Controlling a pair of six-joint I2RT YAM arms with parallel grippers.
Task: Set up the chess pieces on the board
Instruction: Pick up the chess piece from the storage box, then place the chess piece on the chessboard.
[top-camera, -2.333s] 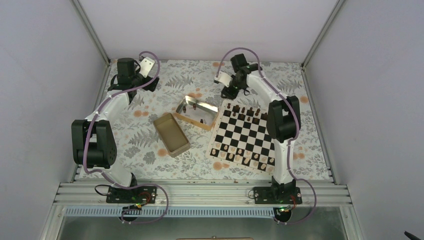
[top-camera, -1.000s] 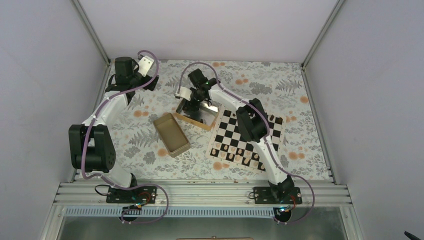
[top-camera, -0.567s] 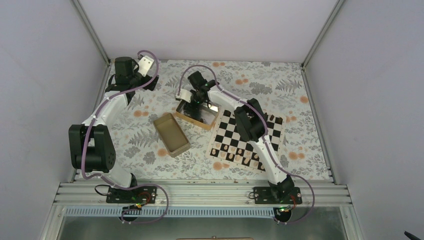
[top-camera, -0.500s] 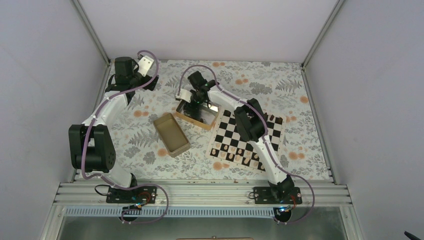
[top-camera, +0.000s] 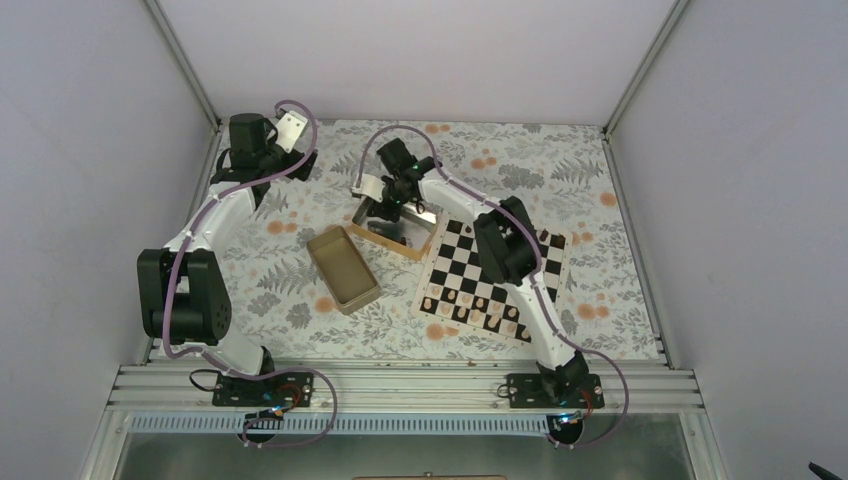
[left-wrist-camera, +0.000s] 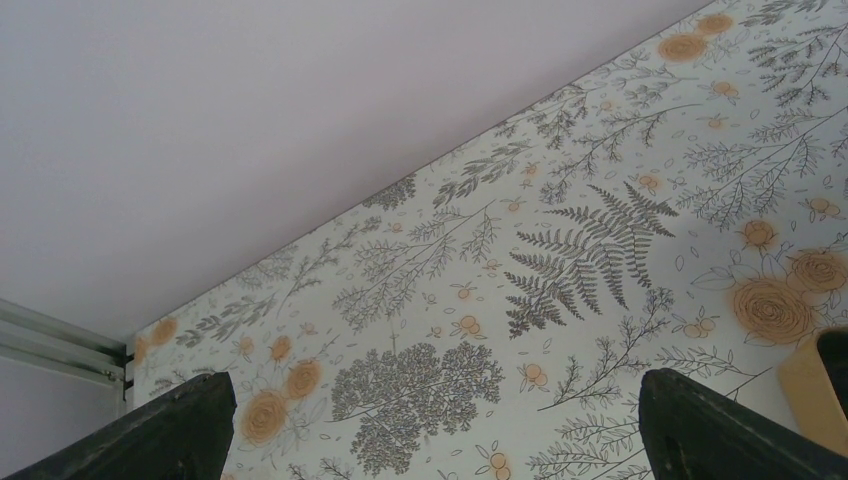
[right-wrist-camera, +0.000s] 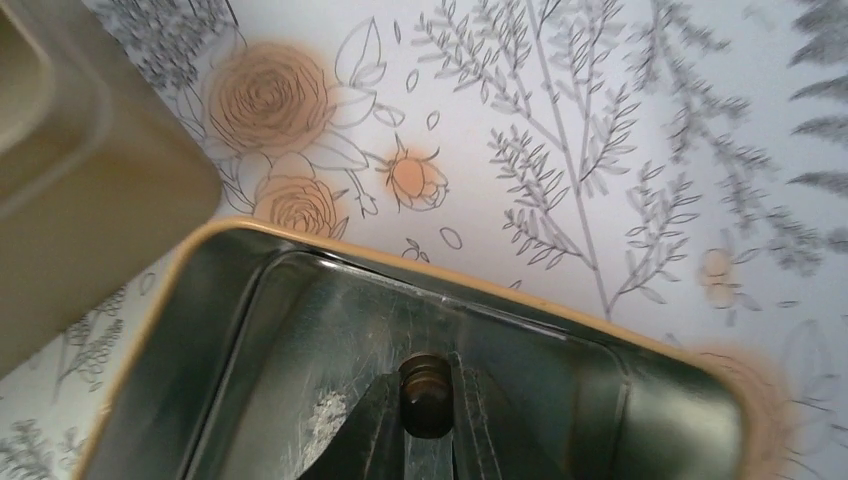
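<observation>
The right tool (right-wrist-camera: 428, 432) is down inside the shiny tin box (right-wrist-camera: 400, 262). Its two fingers are squeezed in close on the round top of one dark chess piece (right-wrist-camera: 427, 385) — it looks like they have hold of it, with the piece standing near the box wall. The board (top-camera: 462, 262) lies on the desk (top-camera: 560, 170) just beside that box, with pale pieces (top-camera: 482, 312) lined up along its near side. The left tool (left-wrist-camera: 440, 445) is far off by the back corner, spread as wide as it goes and holding nothing. What could go wrong? The grip looks to be only on the little knob at the top. So the piece might slip out or tip over when it is lifted, and then it would roll around in the box. The fingers are also very near the box wall — if the arm goes sideways before it goes up, it could bump the rim. That could push the whole box, maybe into the board, and knock over pieces that already stand there. The other tin (right-wrist-camera: 80, 200) sits close too and could get shoved. I think a straight lift up first is the safe way. Then the piece can go over to a free square and be set down gently, so nothing next to it falls.
</observation>
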